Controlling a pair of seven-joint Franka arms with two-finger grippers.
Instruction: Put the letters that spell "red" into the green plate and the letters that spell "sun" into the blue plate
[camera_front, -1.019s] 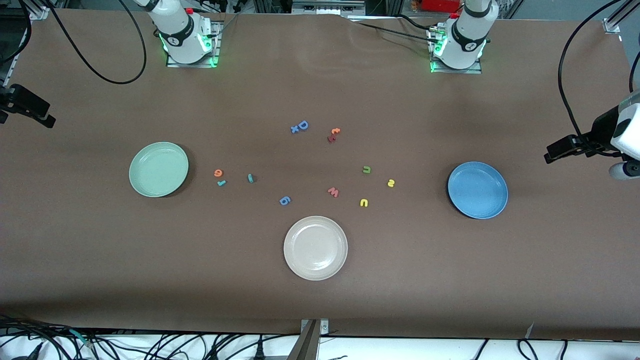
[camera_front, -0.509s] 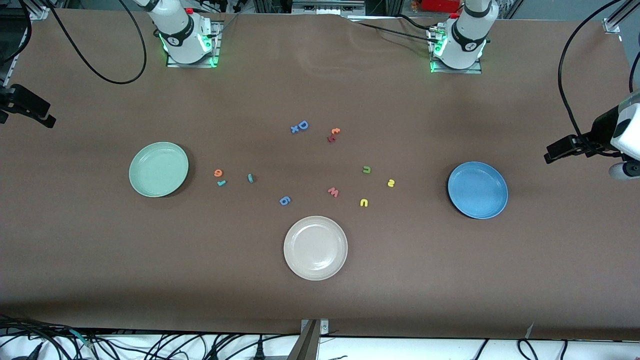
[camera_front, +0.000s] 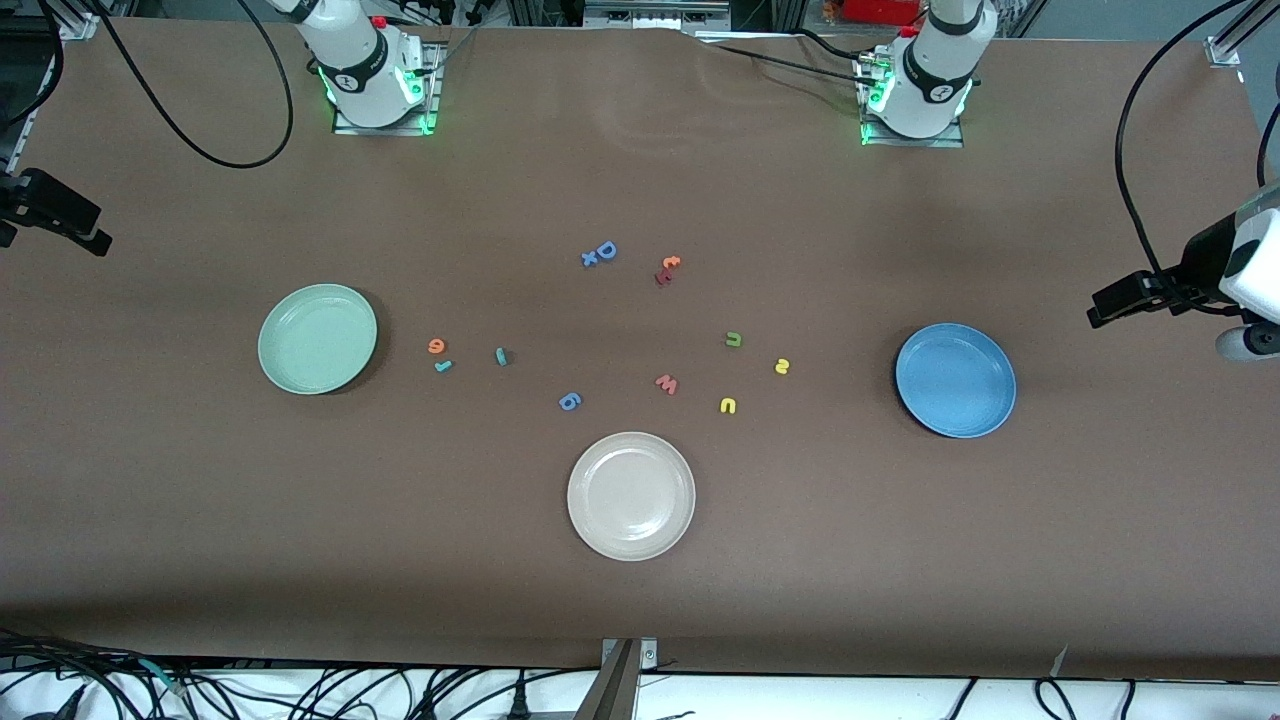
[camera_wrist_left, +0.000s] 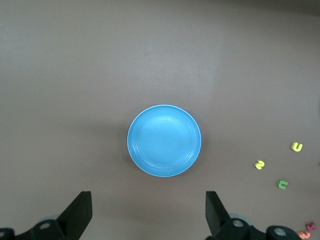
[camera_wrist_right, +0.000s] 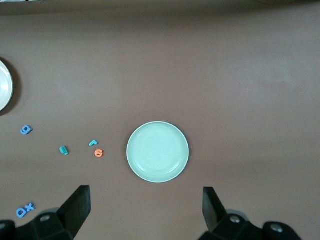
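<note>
The green plate (camera_front: 317, 339) lies toward the right arm's end of the table, the blue plate (camera_front: 955, 380) toward the left arm's end. Beside the green plate lie the orange "e" (camera_front: 436, 346), teal "r" (camera_front: 442, 366) and teal "d" (camera_front: 502, 356). Closer to the blue plate are the yellow "s" (camera_front: 782, 366), yellow arch (camera_front: 728, 405) and green arch (camera_front: 733, 340). My left gripper (camera_wrist_left: 149, 207) hangs open and empty high over the table by the blue plate (camera_wrist_left: 164, 140). My right gripper (camera_wrist_right: 145, 205) hangs open and empty high by the green plate (camera_wrist_right: 157, 151). Both arms wait.
A beige-white plate (camera_front: 631, 495) lies mid-table, nearest the front camera. A blue "6" (camera_front: 569, 401) and pink "w" (camera_front: 667, 384) sit among the letters. A blue "D" with an "x" (camera_front: 600, 253) and an orange-red pair (camera_front: 667, 270) lie nearer the bases.
</note>
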